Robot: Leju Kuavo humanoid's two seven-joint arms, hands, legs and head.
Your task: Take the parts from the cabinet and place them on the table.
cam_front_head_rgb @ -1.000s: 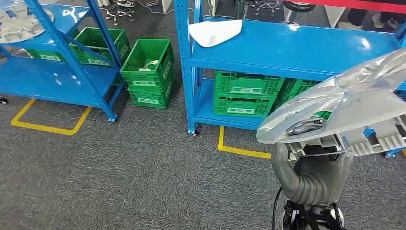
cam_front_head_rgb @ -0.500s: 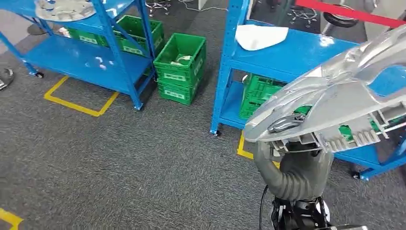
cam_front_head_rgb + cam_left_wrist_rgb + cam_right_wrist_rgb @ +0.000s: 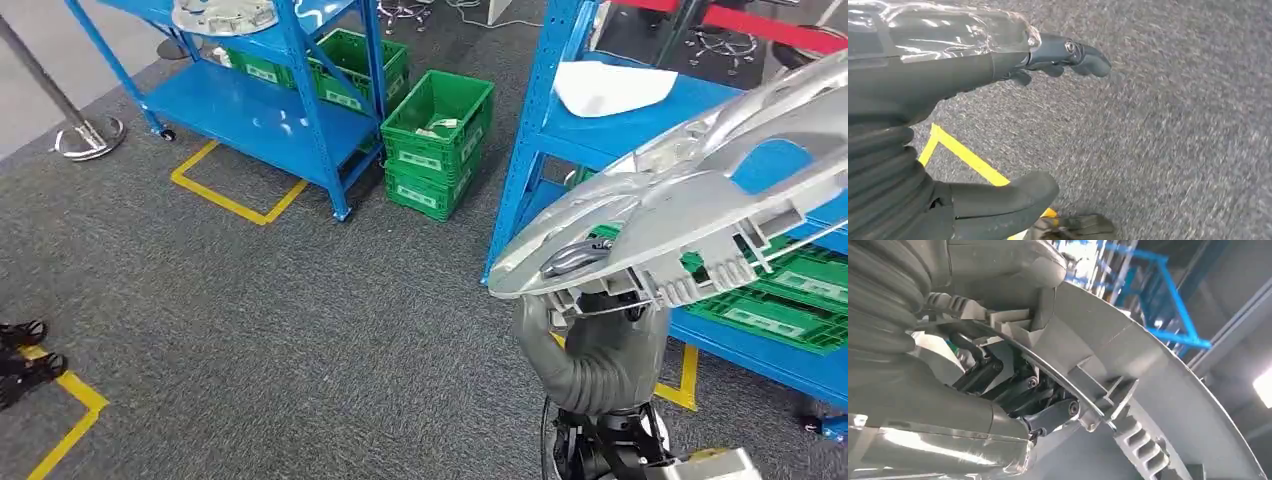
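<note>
A large silver curved part point(image 3: 700, 190) wrapped in clear film, with ribbed grey tabs on its underside, is held up at the right of the head view. My right hand point(image 3: 585, 275) grips it from below at its lower end, with dark fingers over its top face. The right wrist view shows that hand point(image 3: 1013, 385) clamped on the part's rim point(image 3: 1148, 370). My left hand point(image 3: 948, 75) hangs over the grey carpet, thumb and fingers apart, holding nothing. A white part point(image 3: 610, 88) lies on the right blue rack, and a silver part point(image 3: 225, 15) on the left rack.
Two blue shelf racks stand ahead, one left point(image 3: 300, 110) and one right point(image 3: 560, 130). Green crates point(image 3: 440, 140) sit stacked on the floor between them, with more point(image 3: 790, 300) under the right rack. Yellow tape point(image 3: 235, 200) marks the carpet. A stanchion base point(image 3: 88, 135) and dark machine feet are at the left.
The camera has turned, so the racks and crates slid rightward in the picture and a stanchion and machine feet came into view. The silver part stays in my right hand.
</note>
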